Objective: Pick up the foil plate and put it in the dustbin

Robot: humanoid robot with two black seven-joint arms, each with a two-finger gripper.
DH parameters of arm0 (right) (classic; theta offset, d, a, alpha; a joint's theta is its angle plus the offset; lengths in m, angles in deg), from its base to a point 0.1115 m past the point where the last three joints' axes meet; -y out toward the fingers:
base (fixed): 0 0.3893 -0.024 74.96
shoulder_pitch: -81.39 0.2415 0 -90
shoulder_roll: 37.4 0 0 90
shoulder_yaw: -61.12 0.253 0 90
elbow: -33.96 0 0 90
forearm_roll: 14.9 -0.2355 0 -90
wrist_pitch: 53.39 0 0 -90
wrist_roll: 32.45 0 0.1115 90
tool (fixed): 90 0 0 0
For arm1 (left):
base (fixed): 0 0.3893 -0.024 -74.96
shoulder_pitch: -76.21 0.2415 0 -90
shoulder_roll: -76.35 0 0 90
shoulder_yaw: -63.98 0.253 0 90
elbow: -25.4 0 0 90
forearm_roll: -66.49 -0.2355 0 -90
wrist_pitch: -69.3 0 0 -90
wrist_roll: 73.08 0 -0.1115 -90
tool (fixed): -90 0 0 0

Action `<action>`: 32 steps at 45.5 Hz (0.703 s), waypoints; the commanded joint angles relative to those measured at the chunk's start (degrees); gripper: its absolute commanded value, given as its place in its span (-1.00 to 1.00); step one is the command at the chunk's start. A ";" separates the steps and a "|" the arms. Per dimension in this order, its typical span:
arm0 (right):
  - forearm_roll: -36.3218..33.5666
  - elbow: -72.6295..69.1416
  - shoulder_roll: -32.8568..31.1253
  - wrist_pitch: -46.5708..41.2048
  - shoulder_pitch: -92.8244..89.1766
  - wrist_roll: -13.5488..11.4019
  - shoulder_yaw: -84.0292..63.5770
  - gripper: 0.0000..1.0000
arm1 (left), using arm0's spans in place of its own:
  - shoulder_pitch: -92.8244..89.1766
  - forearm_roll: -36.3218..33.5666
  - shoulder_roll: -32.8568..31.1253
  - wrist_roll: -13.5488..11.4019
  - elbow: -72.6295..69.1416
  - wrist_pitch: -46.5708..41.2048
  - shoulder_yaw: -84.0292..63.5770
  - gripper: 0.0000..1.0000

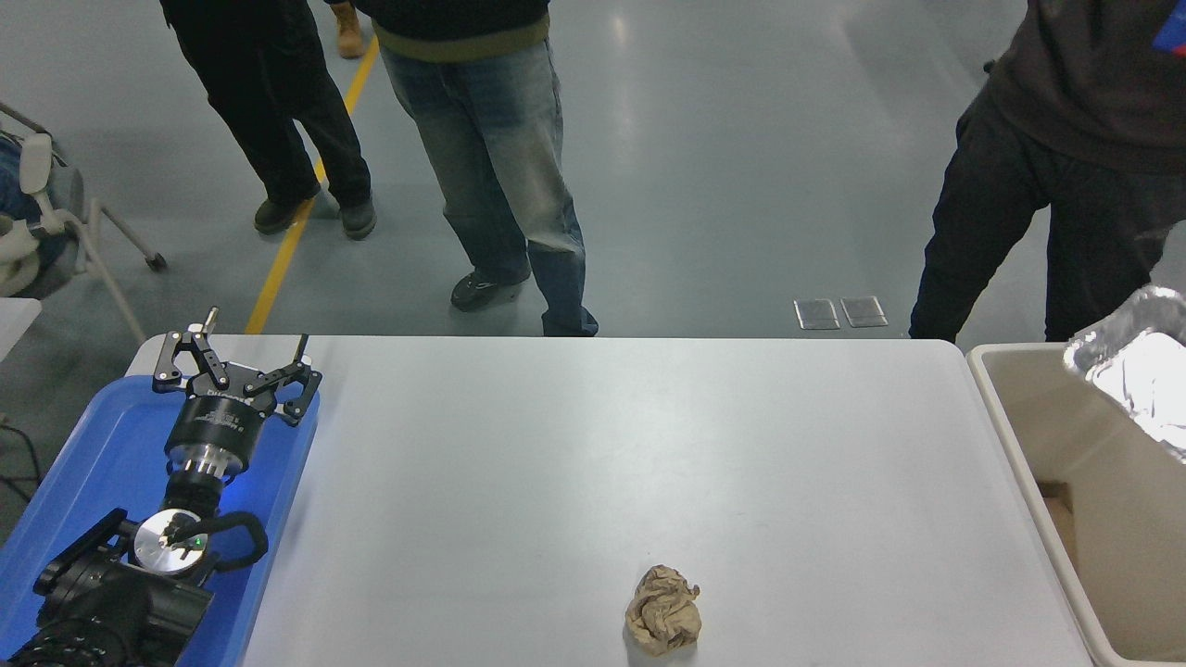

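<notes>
Only a corner of the shiny foil plate [1141, 372] shows at the right edge, tilted and blurred, over the open mouth of the beige dustbin [1028, 463], which stands against the table's right end. The rest of the plate runs out of the picture. My right gripper is out of view, so I cannot see what holds the plate. My left gripper [236, 363] is parked open and empty above the blue tray at the lower left.
A crumpled brown paper ball [663, 610] lies near the table's front edge. A flat blue tray [88, 463] sits under the left arm. Three people stand at the far side, one [1066, 167] close behind the dustbin.
</notes>
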 commanded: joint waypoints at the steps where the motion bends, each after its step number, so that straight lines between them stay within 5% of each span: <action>1: -6.88 7.75 8.44 2.78 -9.96 -0.01 4.95 -1.00 | 0.01 -0.08 -0.01 -0.01 -0.01 0.00 0.00 0.99; 17: -9.61 7.84 12.14 4.80 -11.02 -0.01 5.83 -1.00 | 0.01 0.01 -0.01 -0.01 -0.01 0.00 0.00 0.99; 18: -9.78 7.84 12.14 4.81 -11.02 -0.01 5.91 -0.84 | 0.01 0.01 -0.01 -0.01 -0.01 0.00 0.00 0.99; 19: -9.96 7.84 12.14 4.89 -11.02 -0.01 6.09 -0.48 | 0.01 0.01 -0.01 -0.01 -0.01 0.00 0.00 0.99; 21: -10.40 7.84 12.05 4.81 -11.02 0.08 6.35 0.40 | 0.01 0.01 -0.01 -0.01 -0.01 0.00 0.00 0.99; 22: -10.40 7.84 12.05 4.72 -10.93 0.08 6.44 0.99 | 0.01 0.01 -0.01 -0.01 -0.01 0.00 0.00 0.99; 32: -10.58 7.58 11.35 4.19 -10.23 0.35 5.65 1.00 | 0.01 -0.08 -0.01 -0.01 -0.01 0.00 0.00 0.99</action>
